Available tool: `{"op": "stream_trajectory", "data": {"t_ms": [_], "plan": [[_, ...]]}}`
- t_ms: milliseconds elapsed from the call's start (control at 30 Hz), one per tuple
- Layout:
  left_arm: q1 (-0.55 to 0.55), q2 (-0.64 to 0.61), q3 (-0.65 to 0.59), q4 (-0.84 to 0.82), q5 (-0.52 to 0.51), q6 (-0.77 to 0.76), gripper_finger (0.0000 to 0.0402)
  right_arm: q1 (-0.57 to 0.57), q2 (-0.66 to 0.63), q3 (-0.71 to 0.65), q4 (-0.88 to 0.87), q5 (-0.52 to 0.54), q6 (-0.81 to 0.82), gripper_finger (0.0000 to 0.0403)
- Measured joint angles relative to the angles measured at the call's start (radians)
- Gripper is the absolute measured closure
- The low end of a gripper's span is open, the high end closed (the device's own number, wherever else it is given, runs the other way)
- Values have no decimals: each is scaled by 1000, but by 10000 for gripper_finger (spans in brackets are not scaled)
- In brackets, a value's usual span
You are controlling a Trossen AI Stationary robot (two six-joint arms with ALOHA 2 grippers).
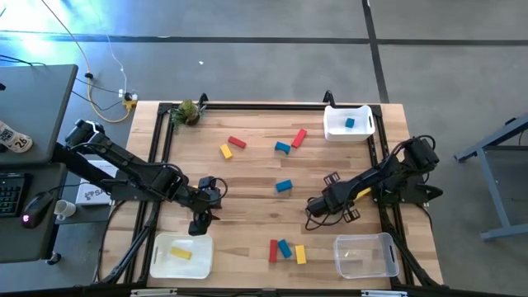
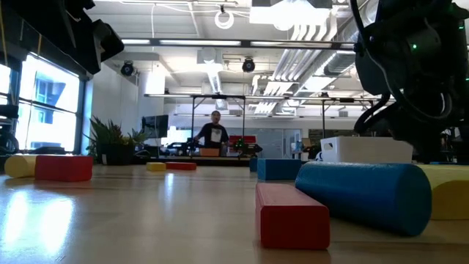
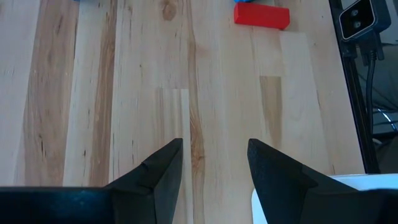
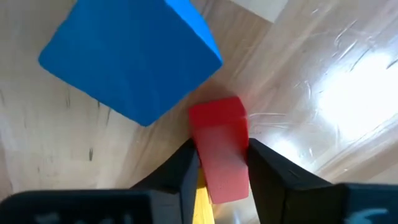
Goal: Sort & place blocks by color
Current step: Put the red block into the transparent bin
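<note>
1. I am looking down on a wooden table. The right gripper [image 4: 221, 148] sits low over the middle right of the table, with its two fingers pressed against opposite sides of a yellow block. I read that as a clamp on the block.
2. A blue block [image 4: 130, 56] lies just beyond a red one, nearly touching its far end. A sliver of yellow shows beside one finger; it is part of a yellow block, but I cannot tell whether it is the held one.
3. The left gripper [image 3: 214, 146] hovers at the near left, just beyond the white bin [image 1: 161, 262]. Its fingers are apart with bare wood between them.
4. That white bin holds one yellow block [image 1: 181, 253]. A second white bin [image 1: 334, 130] at the far right holds one small blue block [image 1: 350, 123]. A clear bin [image 1: 388, 262] stands at the near right.
5. Other blocks lie loose: a few red, yellow and blue ones at the far middle, and a red, blue and yellow trio [image 1: 285, 250] at the near edge.
6. I judge the red block to be light, rigid and smooth-faced, so it should not crush, though it could twist or slip in a shallow grip.
7. I would hold it across its two long flat sides near the middle and lift straight up to avoid nudging the blue neighbour.
</note>
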Motion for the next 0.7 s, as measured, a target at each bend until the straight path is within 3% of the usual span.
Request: {"op": "stream_trajectory", "data": {"t_ms": [133, 400, 700], "plan": [[0, 0, 0, 0, 0, 0, 234, 0, -1, 0, 1, 21, 66, 327], [0, 0, 0, 0, 0, 0, 234, 0, 0, 4, -2, 47, 167, 327], [0, 0, 0, 0, 0, 0, 234, 0, 0, 105, -45, 155, 333, 328]]}}
